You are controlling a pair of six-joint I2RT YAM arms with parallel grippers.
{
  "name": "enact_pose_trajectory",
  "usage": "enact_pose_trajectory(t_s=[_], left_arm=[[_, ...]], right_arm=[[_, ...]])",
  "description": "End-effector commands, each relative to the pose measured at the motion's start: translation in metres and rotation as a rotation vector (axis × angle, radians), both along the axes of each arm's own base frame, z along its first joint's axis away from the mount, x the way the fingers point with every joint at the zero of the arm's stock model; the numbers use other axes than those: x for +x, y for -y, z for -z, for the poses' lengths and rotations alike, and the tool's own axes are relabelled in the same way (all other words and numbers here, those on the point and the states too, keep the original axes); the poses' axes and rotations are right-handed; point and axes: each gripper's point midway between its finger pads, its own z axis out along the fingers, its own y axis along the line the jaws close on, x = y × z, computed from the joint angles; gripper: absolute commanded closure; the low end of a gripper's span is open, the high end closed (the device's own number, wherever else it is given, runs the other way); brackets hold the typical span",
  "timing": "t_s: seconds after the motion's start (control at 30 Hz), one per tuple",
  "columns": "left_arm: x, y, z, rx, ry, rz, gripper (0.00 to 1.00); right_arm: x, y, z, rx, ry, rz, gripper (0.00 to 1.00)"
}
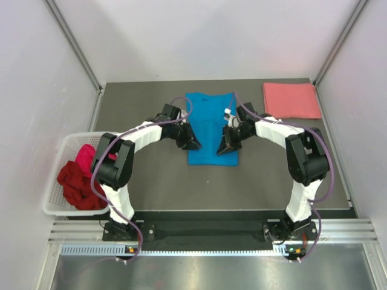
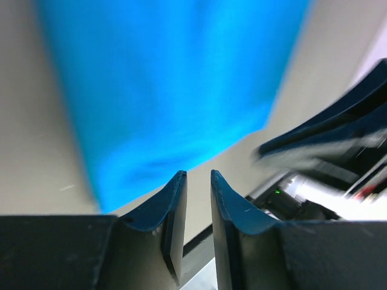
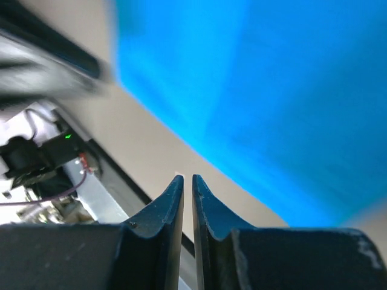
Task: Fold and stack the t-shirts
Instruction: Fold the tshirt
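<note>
Your blue t-shirt point(image 1: 208, 124) lies flat in the middle of the bench point(image 1: 260, 178), folded into a long narrow strip running away from the arms. Your left pincer point(image 1: 192, 142) sits at the strip's left edge and your right pincer point(image 1: 225, 147) over its right edge, both towards the near end.

In the left wrist view the left pincer's point(image 2: 198, 175) fingers stand a little apart with nothing between them, and the blue cloth point(image 2: 169, 84) lies beyond their tips. In the right wrist view the right pincer's point(image 3: 187, 178) fingers are all but together, gripping nothing, with the cloth point(image 3: 272, 90) ahead of them.

The salmon pink t-shirt point(image 1: 291, 100) rests folded at the far right corner of the bench. The dark red t-shirt point(image 1: 75, 181) and the magenta t-shirt point(image 1: 86, 154) lie crumpled in the white basket point(image 1: 51, 202) on your left.
</note>
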Motion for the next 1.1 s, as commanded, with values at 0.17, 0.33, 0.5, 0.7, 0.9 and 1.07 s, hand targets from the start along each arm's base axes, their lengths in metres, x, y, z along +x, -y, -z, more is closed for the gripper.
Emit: enact_pose_trajectory(t_s=[0.17, 0.33, 0.5, 0.7, 0.9, 1.07], left_arm=[[-0.014, 0.019, 0.030, -0.036, -0.084, -0.014, 0.77], [-0.042, -0.022, 0.076, 0.128, -0.164, -0.016, 0.79], [-0.061, -0.050, 0.087, 0.230, -0.162, 0.014, 0.87], [-0.064, -0.056, 0.044, 0.235, -0.092, 0.026, 0.72], [-0.061, -0.054, 0.008, 0.212, -0.050, 0.026, 0.47], [-0.074, -0.058, 0.024, 0.187, -0.128, -0.022, 0.40]], right_arm=[[-0.003, -0.050, 0.012, 0.119, -0.056, -0.053, 0.89], [-0.021, -0.003, 0.055, 0.019, -0.107, -0.005, 0.89], [-0.032, 0.054, 0.056, -0.089, -0.094, 0.080, 0.88], [-0.032, 0.080, 0.018, -0.136, -0.011, 0.133, 0.83], [-0.034, 0.086, 0.009, -0.120, -0.003, 0.155, 0.66], [-0.036, 0.095, 0.020, -0.067, -0.060, 0.227, 0.47]])
